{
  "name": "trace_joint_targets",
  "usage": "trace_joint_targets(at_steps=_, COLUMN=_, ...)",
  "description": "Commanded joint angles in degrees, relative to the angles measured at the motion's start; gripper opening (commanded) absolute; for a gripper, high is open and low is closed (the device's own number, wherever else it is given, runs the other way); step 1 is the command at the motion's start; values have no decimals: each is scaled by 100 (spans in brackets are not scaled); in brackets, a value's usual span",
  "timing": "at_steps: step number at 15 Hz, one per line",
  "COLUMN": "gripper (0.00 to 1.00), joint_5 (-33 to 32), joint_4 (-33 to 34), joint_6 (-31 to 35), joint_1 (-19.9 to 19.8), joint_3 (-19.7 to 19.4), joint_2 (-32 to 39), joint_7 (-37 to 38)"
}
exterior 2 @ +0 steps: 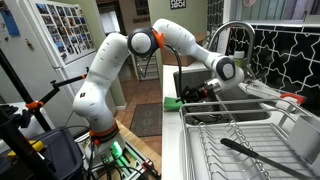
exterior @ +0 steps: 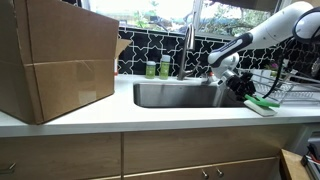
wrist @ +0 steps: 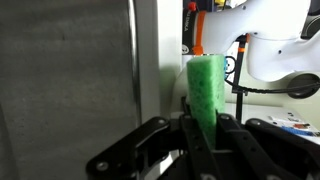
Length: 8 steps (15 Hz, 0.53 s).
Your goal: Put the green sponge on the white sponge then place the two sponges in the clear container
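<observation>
My gripper (wrist: 205, 124) is shut on one end of the green sponge (wrist: 207, 85), which sticks out beyond the fingers in the wrist view. In an exterior view the gripper (exterior: 246, 93) is at the right end of the sink, and the green sponge (exterior: 263, 102) lies on or just over the white sponge (exterior: 265, 110) on the counter edge. It also shows green (exterior 2: 172, 102) ahead of the gripper (exterior 2: 192, 96). I cannot make out the clear container in any view.
A steel sink (exterior: 175, 96) fills the middle of the counter, with a tap (exterior: 187, 45) and two small green bottles (exterior: 158, 69) behind it. A big cardboard box (exterior: 55, 60) stands on the counter. A wire dish rack (exterior 2: 235, 135) holds a dark utensil.
</observation>
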Motion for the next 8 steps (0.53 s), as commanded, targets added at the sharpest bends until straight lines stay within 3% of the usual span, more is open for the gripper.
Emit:
trace_joint_targets(at_steps=1, gripper=7, joint_5=-77, joint_4=126, joint_6=-252, joint_1=-171, joint_3=78, joint_2=-35, joint_7=-131)
trace_joint_targets(at_steps=8, gripper=7, joint_5=25, joint_4=-15, joint_6=-137, joint_1=-271, joint_3=-216, joint_2=-720, joint_7=378)
